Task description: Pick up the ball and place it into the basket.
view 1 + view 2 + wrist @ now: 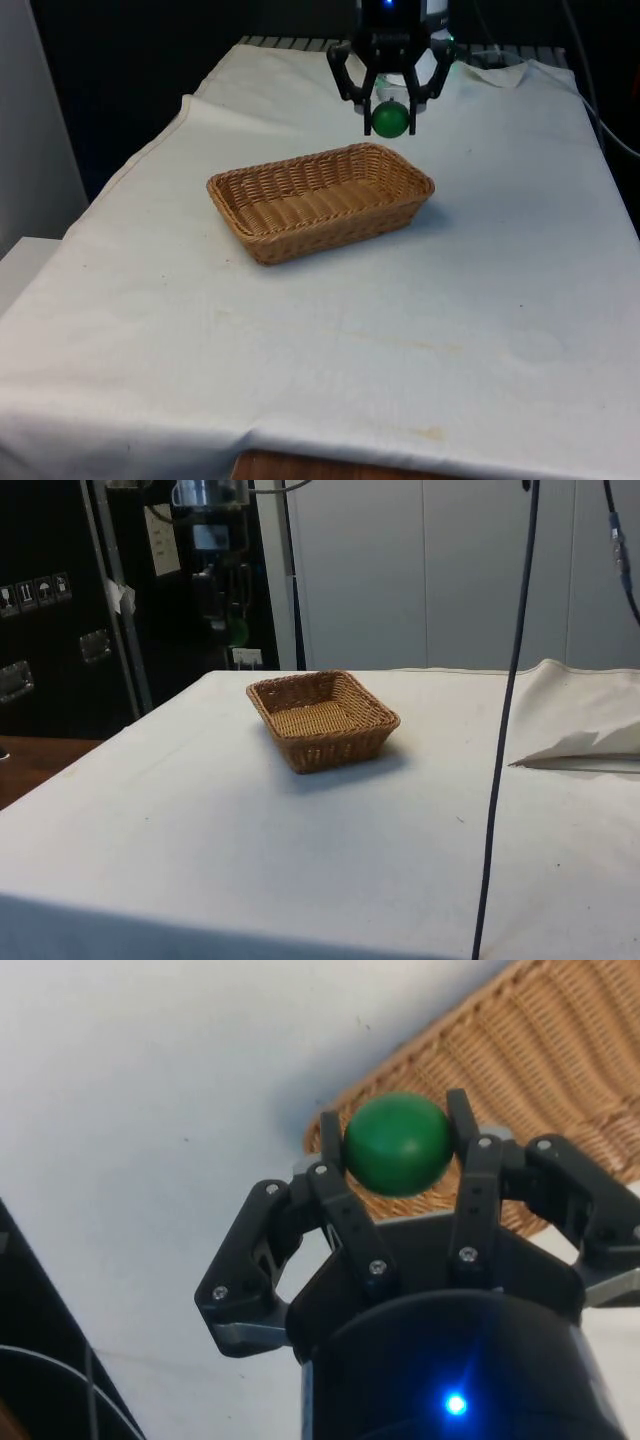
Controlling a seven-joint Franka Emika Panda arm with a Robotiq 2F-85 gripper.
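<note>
**Green ball held in the air above the basket's far corner**

We see the gripper (390,112) clamped on the green ball (390,119), one black finger pressed to each side of it. In the front view the ball hangs clear of the white cloth (500,330), just above and beyond the far corner of the basket (240,190) on the front view's right. It touches nothing but the fingers.

From the wrist view we look down past the ball (397,1144) and find the basket's woven rim (440,1045) directly beneath it, with the white cloth to one side and the basket's inside to the other. The two fingers (335,1185) grip the ball at its widest part.

The basket is a shallow rectangular wicker one, tan in colour, sitting flat on the cloth near the table's middle and turned at an angle to the table's edges. In the side view we see it (300,750) upright, and a dark cable (505,730) hangs down in the foreground.
</note>
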